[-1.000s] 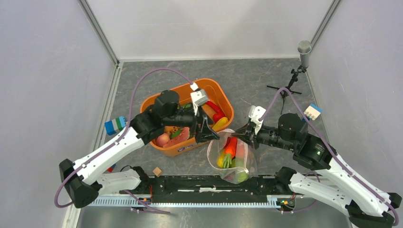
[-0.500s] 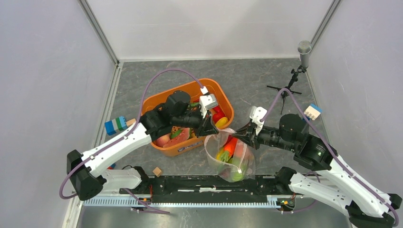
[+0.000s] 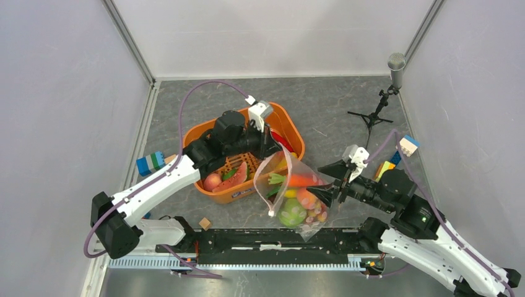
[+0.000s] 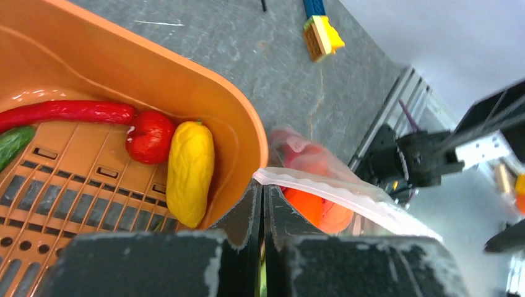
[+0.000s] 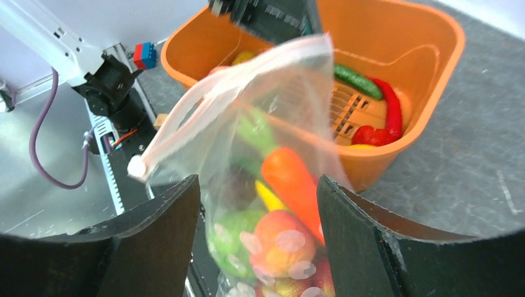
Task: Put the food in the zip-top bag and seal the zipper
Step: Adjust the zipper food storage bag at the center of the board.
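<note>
**pal:** top view first, where's the bag?

**me:** The bag (image 3: 303,195) hangs slanted between the tub (image 3: 291,124) and my right claw (image 3: 327,183). My left claw (image 3: 267,148) is clamped on its top corner, right over the tub's near rim. There's a carrot (image 3: 301,180) and a melon (image 3: 290,215) inside.

**pal:** left wrist?

**me:** Jaws pressed tight together on the end of the zipper (image 4: 322,189), just beside the tub wall. In the tub there's a chilli (image 4: 68,111), a red piece (image 4: 150,136) and a yellow piece (image 4: 190,173).

**pal:** and the right wrist?

**me:** Right claw is spread wide, pinching nothing. The bag sits just ahead of the gap. Touching or not, can't tell tbh. The zipper runs from top right to lower left.
</note>
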`<state>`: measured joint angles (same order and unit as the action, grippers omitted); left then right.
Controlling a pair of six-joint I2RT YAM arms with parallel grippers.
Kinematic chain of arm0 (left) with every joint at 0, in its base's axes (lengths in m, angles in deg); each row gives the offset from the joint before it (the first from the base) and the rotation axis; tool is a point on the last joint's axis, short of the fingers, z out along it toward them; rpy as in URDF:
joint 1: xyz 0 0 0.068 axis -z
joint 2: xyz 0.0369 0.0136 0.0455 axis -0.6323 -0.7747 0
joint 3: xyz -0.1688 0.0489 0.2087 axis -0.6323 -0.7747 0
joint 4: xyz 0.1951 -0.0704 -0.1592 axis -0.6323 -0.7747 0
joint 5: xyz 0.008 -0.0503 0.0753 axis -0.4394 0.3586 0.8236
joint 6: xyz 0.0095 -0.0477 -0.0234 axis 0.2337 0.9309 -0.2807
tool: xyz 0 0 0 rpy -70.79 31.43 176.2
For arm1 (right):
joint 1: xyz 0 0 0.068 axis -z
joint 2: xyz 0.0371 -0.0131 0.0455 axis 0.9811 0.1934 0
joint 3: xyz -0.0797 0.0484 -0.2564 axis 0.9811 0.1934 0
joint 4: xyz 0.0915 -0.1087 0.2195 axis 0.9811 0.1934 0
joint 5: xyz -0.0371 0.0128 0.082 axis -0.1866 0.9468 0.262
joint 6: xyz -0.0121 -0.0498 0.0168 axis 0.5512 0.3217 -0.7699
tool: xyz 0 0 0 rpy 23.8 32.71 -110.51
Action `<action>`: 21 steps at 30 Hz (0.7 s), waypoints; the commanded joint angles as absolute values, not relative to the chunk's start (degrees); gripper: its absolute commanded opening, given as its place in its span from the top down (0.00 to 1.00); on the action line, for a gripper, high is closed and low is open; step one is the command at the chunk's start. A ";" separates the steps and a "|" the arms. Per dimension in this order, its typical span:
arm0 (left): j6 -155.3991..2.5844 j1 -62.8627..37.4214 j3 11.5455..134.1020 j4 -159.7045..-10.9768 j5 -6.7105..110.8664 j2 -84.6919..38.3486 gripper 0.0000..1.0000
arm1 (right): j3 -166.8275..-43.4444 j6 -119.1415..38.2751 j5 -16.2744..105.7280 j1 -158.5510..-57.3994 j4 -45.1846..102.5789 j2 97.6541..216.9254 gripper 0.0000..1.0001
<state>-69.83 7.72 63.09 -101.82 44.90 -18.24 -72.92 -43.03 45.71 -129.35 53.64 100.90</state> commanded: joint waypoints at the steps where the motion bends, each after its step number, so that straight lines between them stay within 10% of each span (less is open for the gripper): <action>1: -59.49 4.66 63.46 -94.58 45.65 -17.98 0.98 | -68.64 -47.86 48.82 -129.35 49.92 101.52 0.27; 10: -58.82 3.60 62.88 -95.98 49.53 -16.20 0.98 | -61.12 -48.74 61.66 -130.10 41.87 108.58 0.56; 21: -57.97 -2.43 59.45 -98.15 53.83 -12.05 0.98 | -55.11 -53.26 43.93 -131.14 32.45 116.87 0.68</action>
